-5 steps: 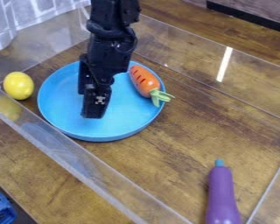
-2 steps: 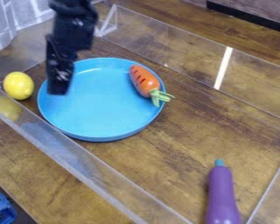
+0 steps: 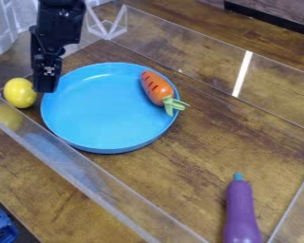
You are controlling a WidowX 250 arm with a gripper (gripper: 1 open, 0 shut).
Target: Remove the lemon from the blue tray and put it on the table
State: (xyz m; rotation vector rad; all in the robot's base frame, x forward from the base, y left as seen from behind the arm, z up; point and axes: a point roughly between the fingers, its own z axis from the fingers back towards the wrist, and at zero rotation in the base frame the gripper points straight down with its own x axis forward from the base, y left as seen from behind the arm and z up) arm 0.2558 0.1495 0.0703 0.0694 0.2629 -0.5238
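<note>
Showing the lemon (image 3: pixel 19 92) at the left of the frame, lying on the tabletop (image 3: pixel 180 176) outside the blue tray (image 3: pixel 106 112), just beside the left part of its rim. Hanging over that same side in the upper left of the frame with the end effector (image 3: pixel 45 85), pointing downward and placing the fingertips just to the right of the lemon and slightly higher in the frame. Leaving very little space in view between lemon and fingertips, and not letting a viewer tell for sure whether they are touching. Standing open at the end effector, with the lemon lying ungripped to one side. Overlapping the upper-left rim of the tray in this view, without revealing how high above it the fingertips are hanging.

Spreading the blue tray across the left and centre of the frame. Resting inside it, near the right part of the rim, with the orange carrot (image 3: pixel 156 88), pointing its green top (image 3: pixel 175 103) toward the lower right and reaching over the rim with it. Lying in the lower right of the frame with a purple toy (image 3: pixel 241 214), tipped in blue-green at its upper end. Running a clear wall (image 3: pixel 117 195) diagonally through the lower left, and showing part of a blue object (image 3: pixel 0 226) at the lower-left edge.
</note>
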